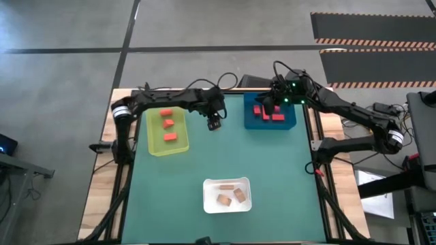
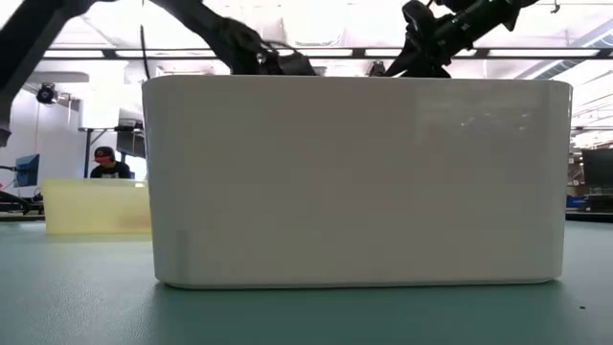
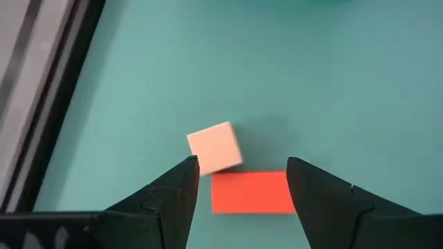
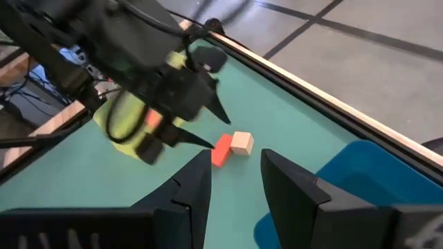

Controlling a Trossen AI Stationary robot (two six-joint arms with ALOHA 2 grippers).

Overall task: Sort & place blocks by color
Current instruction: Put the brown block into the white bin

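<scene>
My left gripper [image 1: 215, 124] hovers open over the green mat between the yellow-green tray [image 1: 178, 144] and the blue tray [image 1: 289, 117]. In the left wrist view its fingers [image 3: 242, 169] stand on either side of an orange-red block [image 3: 252, 192] lying flat, with a tan block [image 3: 215, 146] touching its corner. My right gripper [image 1: 268, 109] is open and empty above the blue tray, which holds deeper red blocks [image 1: 259, 112]. Three orange-red blocks [image 1: 168, 123] lie in the yellow-green tray. Three tan blocks [image 1: 230, 197] lie in the white tray [image 1: 208, 204].
The white tray [image 2: 354, 182] fills the low view, with the yellow-green tray [image 2: 91, 206] behind it at left. In the right wrist view the left gripper [image 4: 201, 138] shows above the two loose blocks [image 4: 232, 146]. A person [image 2: 107, 163] sits far behind the table.
</scene>
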